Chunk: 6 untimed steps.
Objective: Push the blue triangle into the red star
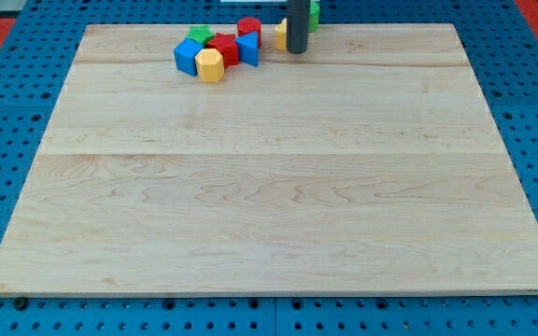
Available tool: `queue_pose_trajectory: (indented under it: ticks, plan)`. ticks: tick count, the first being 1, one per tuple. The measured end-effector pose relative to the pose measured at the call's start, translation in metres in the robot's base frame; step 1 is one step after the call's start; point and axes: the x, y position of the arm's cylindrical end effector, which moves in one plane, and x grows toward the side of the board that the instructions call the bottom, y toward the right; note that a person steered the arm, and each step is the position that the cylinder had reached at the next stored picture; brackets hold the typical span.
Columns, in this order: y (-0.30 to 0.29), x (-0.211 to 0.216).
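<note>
The blue triangle (247,48) sits near the view's top edge, touching the right side of the red star (222,48). My tip (296,50) rests on the board just to the right of the blue triangle, with a small gap between them. The rod hides part of a yellow block (280,36) and part of a green block (313,12) behind it.
A tight cluster lies at the view's top left of centre: a blue cube (187,57), a yellow hexagon (210,65), a green block (199,35) and a red cylinder (248,27). The wooden board (269,187) lies on a blue pegboard.
</note>
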Motion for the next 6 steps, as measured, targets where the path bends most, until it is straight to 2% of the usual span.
queue_pose_trajectory:
  ticks: [1, 3, 4, 6]
  plan:
    - [0.012, 0.002]
    - [-0.088, 0.003]
    - [-0.108, -0.008]
    - [-0.031, -0.025]
